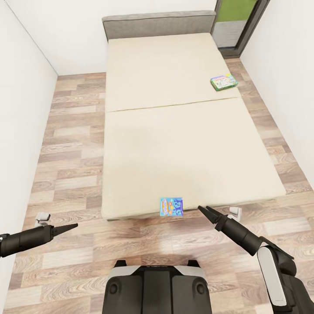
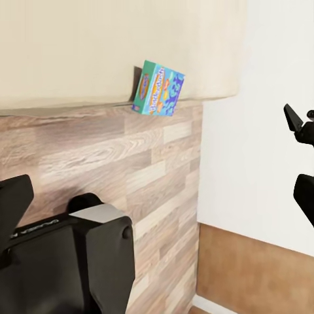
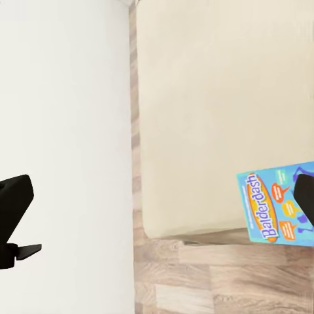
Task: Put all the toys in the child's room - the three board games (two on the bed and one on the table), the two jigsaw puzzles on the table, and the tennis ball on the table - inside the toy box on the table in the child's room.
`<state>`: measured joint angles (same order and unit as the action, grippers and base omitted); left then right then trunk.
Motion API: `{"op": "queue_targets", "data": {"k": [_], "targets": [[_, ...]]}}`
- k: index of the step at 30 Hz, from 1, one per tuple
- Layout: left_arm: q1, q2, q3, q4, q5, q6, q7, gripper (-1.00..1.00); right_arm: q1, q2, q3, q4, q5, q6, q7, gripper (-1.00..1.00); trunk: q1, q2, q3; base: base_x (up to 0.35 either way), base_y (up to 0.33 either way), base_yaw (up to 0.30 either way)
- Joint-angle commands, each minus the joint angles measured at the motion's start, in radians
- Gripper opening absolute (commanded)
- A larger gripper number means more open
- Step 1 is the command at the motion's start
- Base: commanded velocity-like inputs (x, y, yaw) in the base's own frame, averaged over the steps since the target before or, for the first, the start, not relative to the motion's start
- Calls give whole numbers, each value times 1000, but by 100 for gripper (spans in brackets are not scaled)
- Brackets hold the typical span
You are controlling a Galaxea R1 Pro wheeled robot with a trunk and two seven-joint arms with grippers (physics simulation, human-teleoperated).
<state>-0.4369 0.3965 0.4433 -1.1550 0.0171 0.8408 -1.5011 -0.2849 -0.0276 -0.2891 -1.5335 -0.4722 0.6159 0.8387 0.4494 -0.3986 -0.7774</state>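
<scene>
The bed (image 1: 174, 144) with its beige mattress and grey headboard lies straight ahead. A green and white board game (image 1: 224, 81) rests flat near the mattress's far right edge. A blue board game (image 1: 171, 206) reading Balderdash lies at the bed's foot end, on the mattress edge (image 2: 157, 88) (image 3: 275, 206). My right gripper (image 1: 205, 210) hovers open just right of it, nothing between its fingers (image 3: 14, 196). Low over the floor at the left, my left gripper (image 1: 72, 226) is open and empty. The table, toy box, jigsaw puzzles and tennis ball are out of view.
White walls close in on both sides, leaving strips of wooden floor (image 1: 74, 144) beside the bed. A dark-framed door (image 1: 237, 24) stands at the far right corner. My own base (image 1: 157, 283) sits at the foot of the bed.
</scene>
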Motion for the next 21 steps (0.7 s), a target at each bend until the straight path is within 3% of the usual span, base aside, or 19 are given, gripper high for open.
{"op": "queue_targets", "data": {"k": [1,21], "targets": [[0,0,0,-1,0,11,-4,100,0,0,-1,0,-5,7,1,100,1,-1,1,0,0,0],[0,0,0,-1,0,11,-5,100,1,0,-1,11,-5,7,2,100,1,-1,34,0,0,0]]}}
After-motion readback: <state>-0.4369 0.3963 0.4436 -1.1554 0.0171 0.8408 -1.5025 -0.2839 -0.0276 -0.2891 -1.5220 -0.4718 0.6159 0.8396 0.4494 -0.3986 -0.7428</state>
